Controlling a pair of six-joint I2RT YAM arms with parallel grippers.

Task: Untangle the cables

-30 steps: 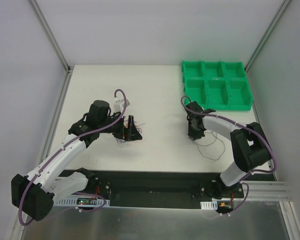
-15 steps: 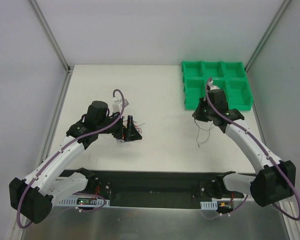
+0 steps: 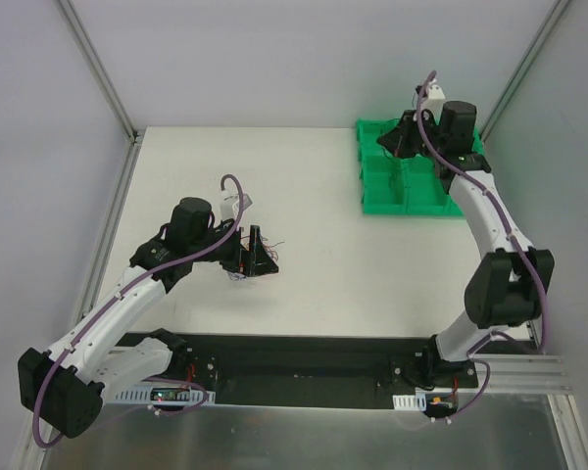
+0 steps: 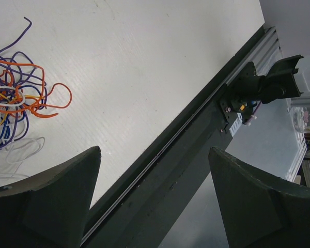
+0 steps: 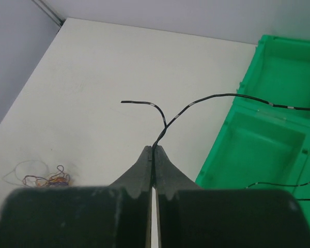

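A: Got anywhere with the cables (image 5: 49, 180)?

B: Judged it part done. Found the right gripper (image 5: 153, 150) pressed together on one black cable (image 5: 196, 102), lifted clear of the table (image 3: 314, 264) and held up over the green tray (image 3: 392, 208) of compartments.

A: Dropped into a compartment yet?

B: Not yet, going by the wrist view. Saw two ends running free from the jaws, one toward the bare table, the other trailing out over the tray. Spotted another thin black line lower down over the tray too. Could not tell whether part of the same strand or a separate one.

A: And the rest?

B: Left as a knot (image 4: 15, 88) on the table, well apart from the tray, over on the left arm's side. Made out orange, purple and white strands looped through each other, plus a white loop and a purple tail straying out at the edges.

A: Had the left gripper on it?

B: No. Found the left gripper (image 4: 154, 152) spread wide, nothing between the fingers, hovering near the knot and not touching it, as far as could be told.

A: So, one out and several to go?

B: Reckoned so. Counted one black strand freed at least. Needed the orange, purple and white ones pulled apart after that. Expected snagging, given how thin and curly.
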